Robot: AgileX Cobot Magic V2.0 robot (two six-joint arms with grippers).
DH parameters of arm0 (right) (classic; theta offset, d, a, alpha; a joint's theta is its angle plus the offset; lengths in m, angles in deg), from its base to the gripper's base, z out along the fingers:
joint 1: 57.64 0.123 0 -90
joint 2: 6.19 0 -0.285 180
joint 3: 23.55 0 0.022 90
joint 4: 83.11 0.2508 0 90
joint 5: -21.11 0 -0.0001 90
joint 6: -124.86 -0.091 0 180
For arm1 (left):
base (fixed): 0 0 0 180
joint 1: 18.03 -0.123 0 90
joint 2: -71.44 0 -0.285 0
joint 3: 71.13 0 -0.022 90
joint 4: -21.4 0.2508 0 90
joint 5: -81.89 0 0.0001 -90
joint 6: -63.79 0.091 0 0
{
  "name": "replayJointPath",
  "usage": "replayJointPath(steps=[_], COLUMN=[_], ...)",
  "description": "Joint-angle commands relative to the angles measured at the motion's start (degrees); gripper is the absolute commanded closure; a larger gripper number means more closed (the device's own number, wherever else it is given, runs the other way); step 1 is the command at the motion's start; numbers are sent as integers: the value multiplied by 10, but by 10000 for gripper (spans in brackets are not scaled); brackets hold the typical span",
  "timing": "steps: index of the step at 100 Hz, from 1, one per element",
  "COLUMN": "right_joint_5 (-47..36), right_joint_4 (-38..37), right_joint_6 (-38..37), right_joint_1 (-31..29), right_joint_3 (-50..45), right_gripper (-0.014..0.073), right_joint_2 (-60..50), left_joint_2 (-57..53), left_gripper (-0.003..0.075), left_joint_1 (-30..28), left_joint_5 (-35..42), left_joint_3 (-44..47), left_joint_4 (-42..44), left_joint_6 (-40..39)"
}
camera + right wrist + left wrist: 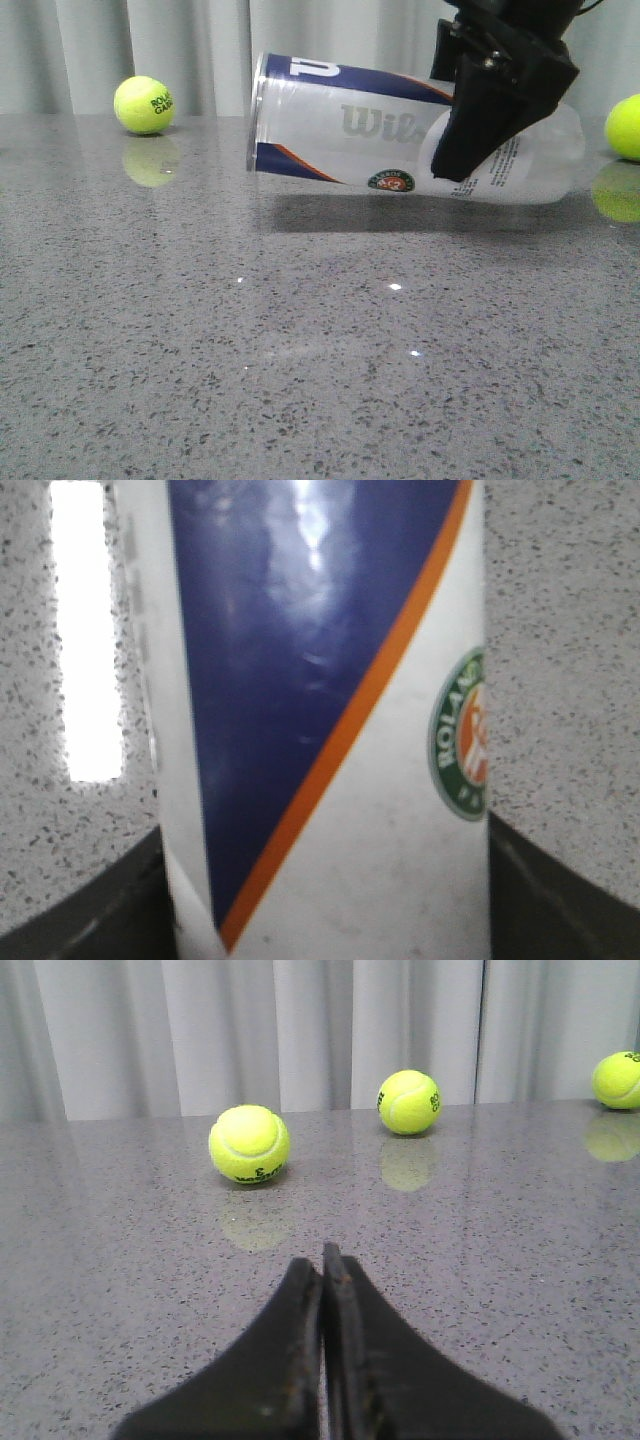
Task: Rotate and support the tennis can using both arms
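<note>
Wilson tennis can [400,130] on its side, lifted clear of the speckled grey table [300,350], shadow beneath, metal rim toward the left. Right gripper [495,110] clamped across the clear end, black fingers [90,910] flanking the label on both sides. Left gripper [322,1260] pressed closed on nothing, low over the table. Yellow tennis balls: back left [145,104], far right [625,127].

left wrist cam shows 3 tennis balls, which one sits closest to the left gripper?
The ball with the curved white seam facing the camera, just left of and beyond the shut left gripper. The middle ball sits farther back; the third ball is far off by the curtain.
</note>
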Motion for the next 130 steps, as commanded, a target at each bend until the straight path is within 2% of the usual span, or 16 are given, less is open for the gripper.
replayJointPath(steps=[1, 16, 21, 28, 38, 42, 50, 79, 109, 114, 119, 130], right_joint_5=[-9, -7, -7, 0, 8, 8, 8, 10, 34, 43, 52, 68], right_joint_4=[5, 5, 5, 2, 2, 2, 2, 2, 6, 14, 16, 16], right_joint_6=[13, 13, 13, 13, 13, 13, 13, 13, 5, -18, -51, -127], right_joint_1=[-1, -1, -1, -1, -1, -1, -1, -1, -1, -1, -1, -1], right_joint_3=[17, 17, 17, 17, 17, 17, 17, 18, 18, 18, 18, 18], right_gripper=[392, 384, 351, 237, -5, -73, -48, -50, -37, 4, 92, 444], right_joint_2=[-9, 2, 2, 1, 1, 1, 1, -10, -90, -105, -117, -135], left_joint_2=[-14, -14, -14, -14, -14, -14, -14, -14, -14, -14, -14, -14], left_gripper=[739, 739, 739, 739, 739, 739, 739, 739, 739, 739, 739, 739], left_joint_1=[-1, -1, -1, -1, -1, -1, -1, -1, -1, -1, -1, -1], left_joint_5=[44, 44, 44, 44, 44, 44, 44, 44, 44, 44, 44, 44], left_joint_3=[25, 25, 25, 25, 25, 25, 25, 25, 25, 25, 25, 25], left_joint_4=[-4, -4, -4, -4, -4, -4, -4, -4, -4, -4, -4, -4], left_joint_6=[-1, -1, -1, -1, -1, -1, -1, -1, -1, -1, -1, -1])
